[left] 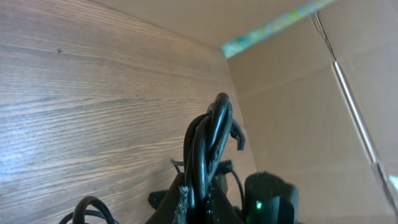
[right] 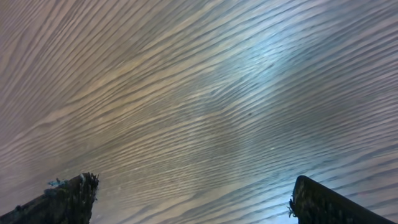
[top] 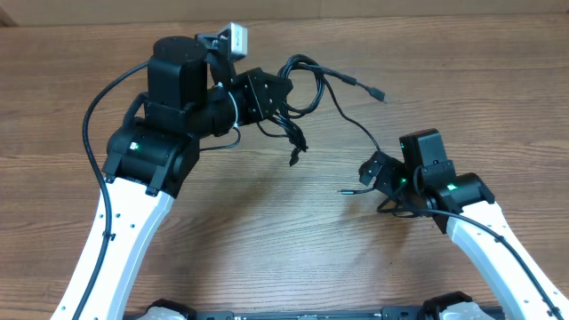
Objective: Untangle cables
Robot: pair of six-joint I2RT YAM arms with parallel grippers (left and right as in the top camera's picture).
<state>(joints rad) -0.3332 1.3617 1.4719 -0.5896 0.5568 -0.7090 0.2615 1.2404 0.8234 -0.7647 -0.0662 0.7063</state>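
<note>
- Left gripper [left: 199,196] clamps the looped bundle of thin black cables [left: 208,143].
- Right gripper [right: 196,199], right of that bundle, gapes wide and empty over the wood-grain tabletop [right: 186,93].

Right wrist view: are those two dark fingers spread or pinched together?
Spread apart: the fingers sit at opposite edges, only bare wooden table between them.

From overhead you look down at a slant on the table [top: 267,258]. The left wrist view shares the cables [left: 205,155], close up. The right wrist view faces the wood closely.
</note>
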